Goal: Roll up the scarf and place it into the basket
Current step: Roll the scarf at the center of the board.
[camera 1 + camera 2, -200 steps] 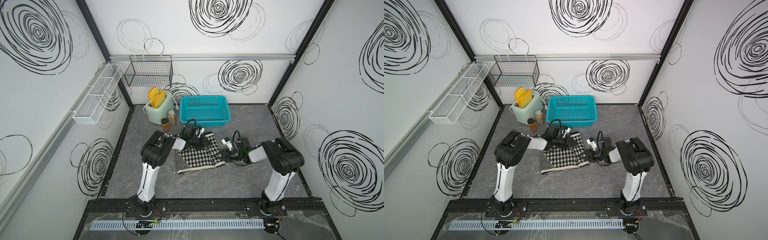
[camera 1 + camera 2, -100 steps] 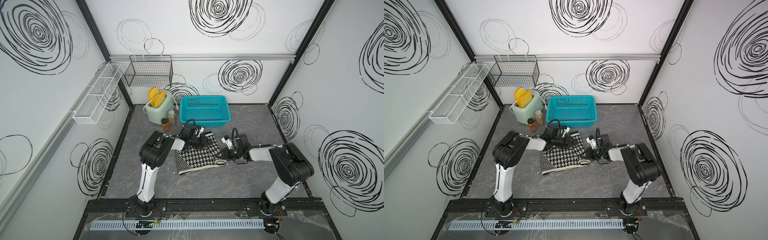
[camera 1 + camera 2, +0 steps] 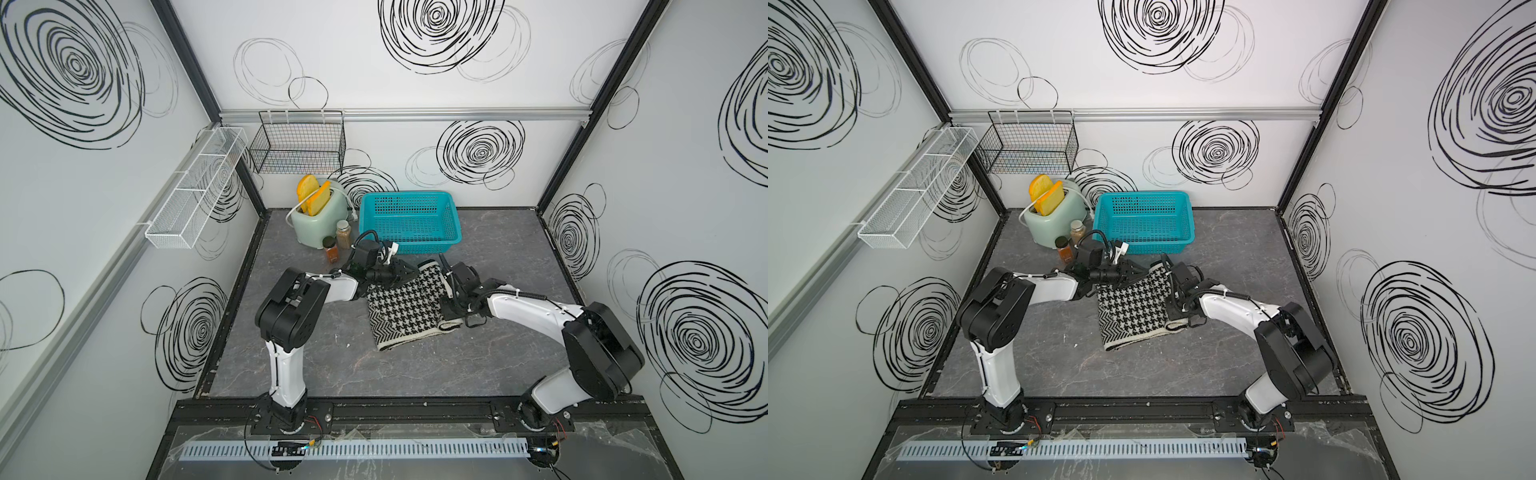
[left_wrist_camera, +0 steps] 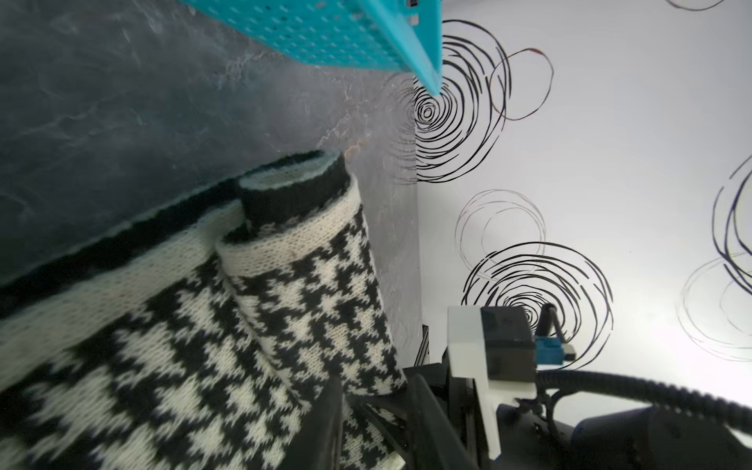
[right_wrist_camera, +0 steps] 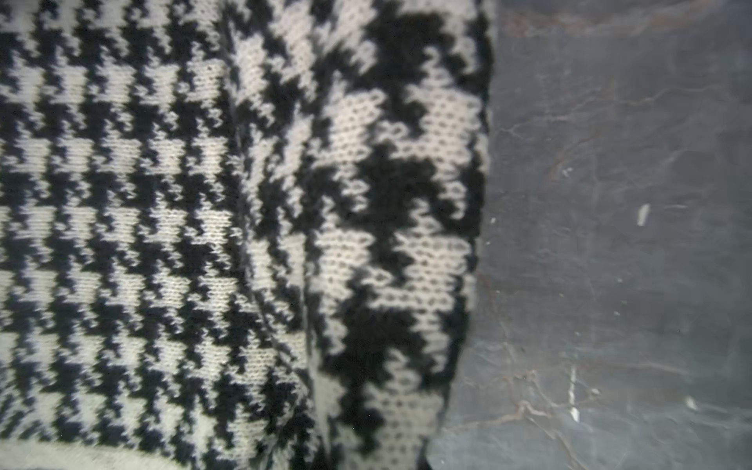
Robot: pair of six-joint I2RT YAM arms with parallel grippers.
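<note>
Two tools at the scarf — left gripper at its flat part, grip unclear; right gripper straddles its roll, wide open.

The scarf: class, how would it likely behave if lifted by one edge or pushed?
Probably floppy: the scarf is soft knit, folded flat with one edge rolled over. Lifted by an edge it would likely drape and the loose roll come undone. Pushed, it would probably bunch on the table rather than slide.

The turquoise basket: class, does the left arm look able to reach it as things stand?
Probably yes: the basket lies just beyond the left gripper, with only bare tabletop between, though that gripper is at the scarf.
</note>
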